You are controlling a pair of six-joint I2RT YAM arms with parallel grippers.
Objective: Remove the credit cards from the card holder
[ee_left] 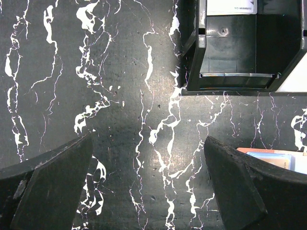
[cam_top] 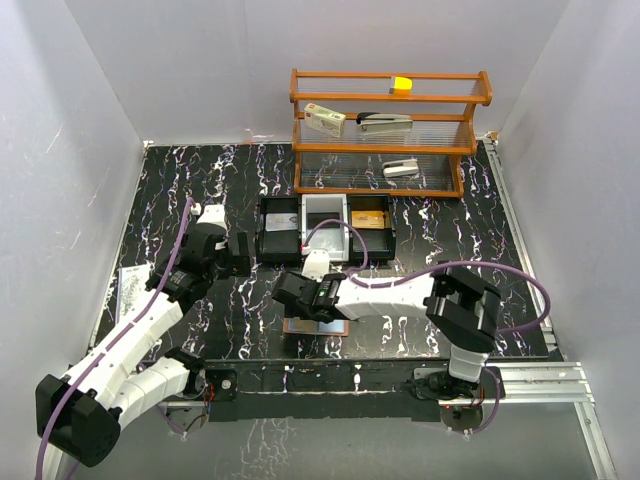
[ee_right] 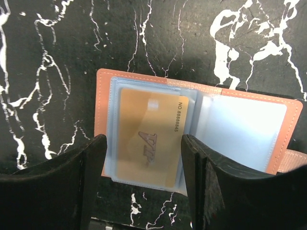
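Table [cam_top: 180, 180]: black marble-patterned top that carries everything else.
Wooden shelf [cam_top: 440, 148]: stands behind the white tray at the back of the table. Its top rail bears a yellow block [cam_top: 401, 85]. The middle level holds a small box [cam_top: 325, 120] and a stapler [cam_top: 385, 121]. The lower level holds a white object [cam_top: 401, 169].
White tray [cam_top: 325, 215]: middle one of a row of three. Its inside looks grey, and a cable crosses it, so its contents cannot be told.
Left black tray [ee_left: 240, 48]: touches the white tray's left side. A white printed card [ee_left: 231, 5] lies at its far end.
Right black tray [cam_top: 385, 237]: touches the white tray's right side and holds one gold card [cam_top: 368, 218].
Card holder [ee_right: 244, 129]: lies open and flat on the table, nearer the arms than the white tray. It has a salmon-brown border and pale blue clear sleeves. The left sleeves still hold a gold VIP card [ee_right: 146, 139], and the right page shows no card.
Right gripper [ee_right: 143, 158]: just above the card holder's left page. Its jaws are spread to either side of the gold VIP card and pinch nothing. Whether they touch it cannot be told.
Left gripper [ee_left: 148, 182]: left of the white tray, just left of the left black tray. Its jaws are spread wide over bare table.
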